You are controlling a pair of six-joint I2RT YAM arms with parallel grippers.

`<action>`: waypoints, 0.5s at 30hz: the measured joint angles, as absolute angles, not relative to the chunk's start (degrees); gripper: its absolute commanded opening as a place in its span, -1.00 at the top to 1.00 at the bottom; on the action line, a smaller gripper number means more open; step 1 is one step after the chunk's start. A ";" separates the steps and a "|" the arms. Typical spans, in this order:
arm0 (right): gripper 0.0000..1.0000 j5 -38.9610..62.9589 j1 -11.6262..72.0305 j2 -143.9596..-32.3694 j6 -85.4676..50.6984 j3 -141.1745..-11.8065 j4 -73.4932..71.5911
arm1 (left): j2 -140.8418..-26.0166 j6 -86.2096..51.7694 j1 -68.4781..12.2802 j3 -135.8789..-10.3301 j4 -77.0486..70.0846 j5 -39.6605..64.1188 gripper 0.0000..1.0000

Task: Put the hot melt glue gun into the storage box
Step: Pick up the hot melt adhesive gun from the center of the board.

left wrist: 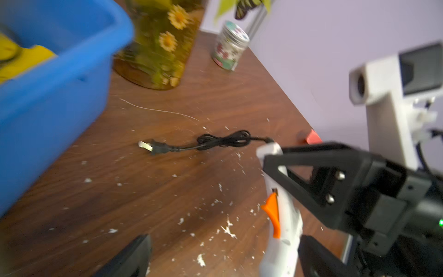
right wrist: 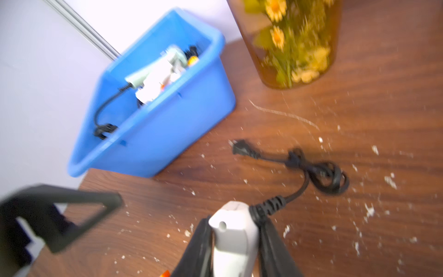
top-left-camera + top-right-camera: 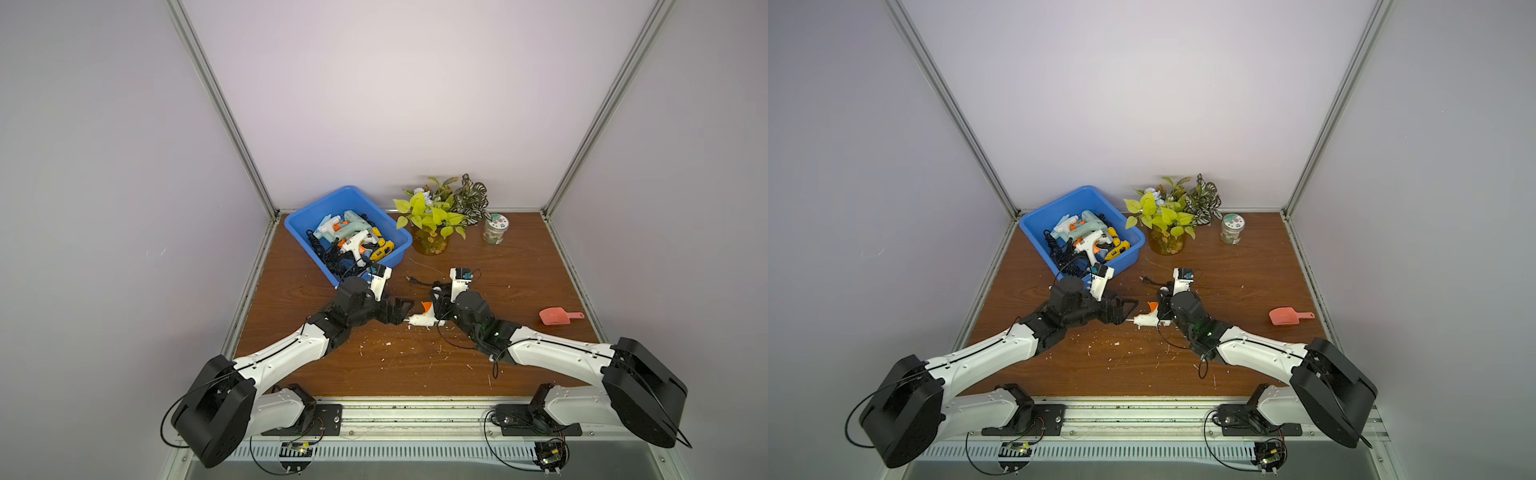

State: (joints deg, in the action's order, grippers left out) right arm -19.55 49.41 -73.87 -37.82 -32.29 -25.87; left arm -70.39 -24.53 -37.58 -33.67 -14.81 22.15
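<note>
Glue gun [image 3: 424,318], white plastic with an orange trigger, is outside the box near the middle of the brown wood-grain tabletop [image 3: 519,291], between the two arms. It is held up in the air, clear of the wood. The right gripper [image 2: 236,251] is clenched on its handle, one black finger on each side of the white grip. The gun's black power cord [image 1: 223,141] runs from the handle's end in a loose knot across the table and ends in a plug [image 1: 155,147] that lies flat on the wood.

The left gripper [image 3: 405,313] is released, its jaws spread wide, and faces the gun's nozzle end; in both top views the nozzle tip reaches its fingertips, though contact cannot be made out.

The bright blue rectangular plastic storage box [image 3: 332,203] stands at the far left corner of the table, apart from the gun. It holds a heap of other glue guns [image 3: 353,241] and tangled black cords.

Just to the right of the box stands an amber glass vase [image 3: 430,241] of green leaves and yellow flowers, then a small jar with a patterned lid [image 3: 493,230]. A pink plastic scoop [image 3: 555,316] lies near the table's right edge. White crumbs [image 3: 388,344] are scattered over the wood around the gun.
</note>
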 measured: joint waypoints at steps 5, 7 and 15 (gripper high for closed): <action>1.00 -19.40 49.43 -73.10 -35.86 -32.21 -29.43 | -75.11 -22.57 -41.60 -37.39 -13.39 25.34 -0.85; 1.00 -19.27 49.43 -73.08 -35.57 -32.18 -30.50 | -76.51 -22.39 -41.71 -37.78 -13.47 25.98 -0.79; 1.00 -19.22 49.43 -72.82 -35.07 -31.77 -32.95 | -78.28 -23.14 -41.71 -37.78 -13.87 28.16 -0.29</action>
State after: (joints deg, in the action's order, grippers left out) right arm -19.22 49.43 -72.82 -35.07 -31.77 -32.95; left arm -78.28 -23.14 -41.71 -37.78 -13.87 28.16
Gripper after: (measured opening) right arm 0.306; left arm 0.678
